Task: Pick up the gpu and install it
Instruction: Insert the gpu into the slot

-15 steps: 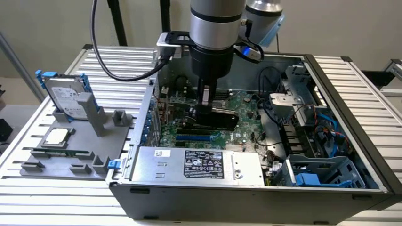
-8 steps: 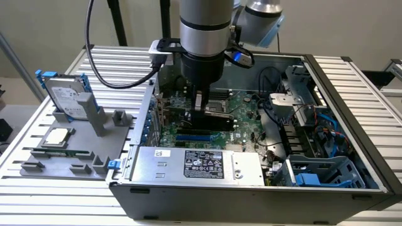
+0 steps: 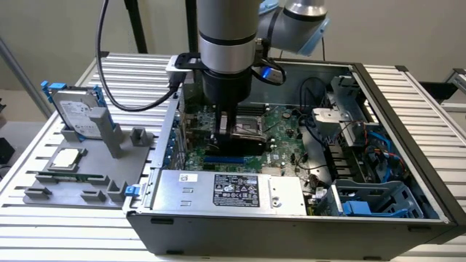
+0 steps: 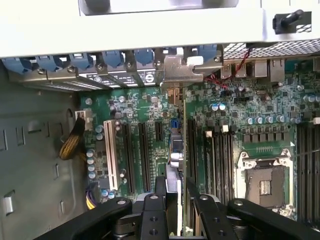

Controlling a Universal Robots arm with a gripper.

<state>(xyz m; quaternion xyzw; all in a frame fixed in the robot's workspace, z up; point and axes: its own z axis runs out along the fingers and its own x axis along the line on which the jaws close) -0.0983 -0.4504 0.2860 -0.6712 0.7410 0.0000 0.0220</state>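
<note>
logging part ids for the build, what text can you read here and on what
Black label on the silver power supply box: print too small.
White label on the silver hard drive: blurred.
White stickers on the metal slot brackets: unreadable.
Thin green gpu card: no text shows.
Nothing can be quoted.

Case point(image 3: 393, 109): on the counter point(image 3: 43, 240), at the exterior view's right.
Tray point(image 3: 73, 191): beside the case, at the exterior view's left; the hard drive point(image 3: 76, 112) stands in it.
Motherboard point(image 4: 145, 105): inside the case, behind the power supply point(image 3: 226, 191).
gpu point(image 4: 183, 125): on edge between the end effector point(image 4: 176, 192) fingers, over the motherboard slots.
</note>
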